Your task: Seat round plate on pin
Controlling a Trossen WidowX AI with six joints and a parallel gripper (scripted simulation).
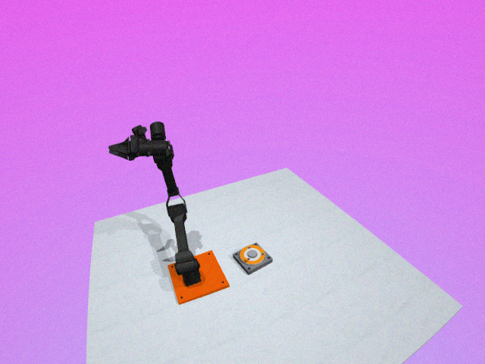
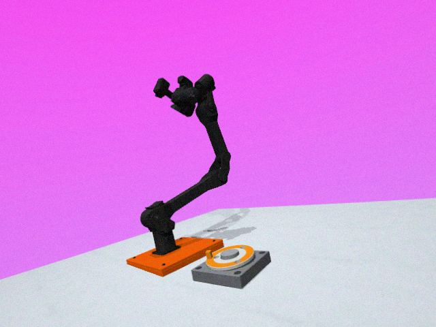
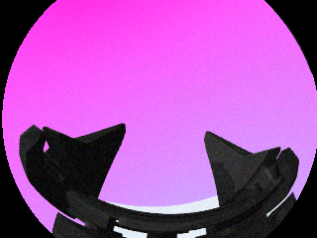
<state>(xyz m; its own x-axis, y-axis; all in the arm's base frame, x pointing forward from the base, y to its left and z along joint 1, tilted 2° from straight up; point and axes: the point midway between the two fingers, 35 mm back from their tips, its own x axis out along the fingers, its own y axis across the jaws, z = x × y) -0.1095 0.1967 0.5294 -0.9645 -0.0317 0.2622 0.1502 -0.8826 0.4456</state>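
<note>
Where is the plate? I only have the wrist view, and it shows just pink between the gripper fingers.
Observer: The round plate sits on the grey base, down on the table beside the arm's orange mount.
Operator: How far off is the gripper?
Observer: The gripper is open, holding nothing, raised high and pointing away from the plate.
Operator: Can you see the orange tab?
Observer: Yes, the tab stands up at the plate's edge nearest the mount.

Wide-spread end effector, nothing between its fingers, pink backdrop beyond.
</note>
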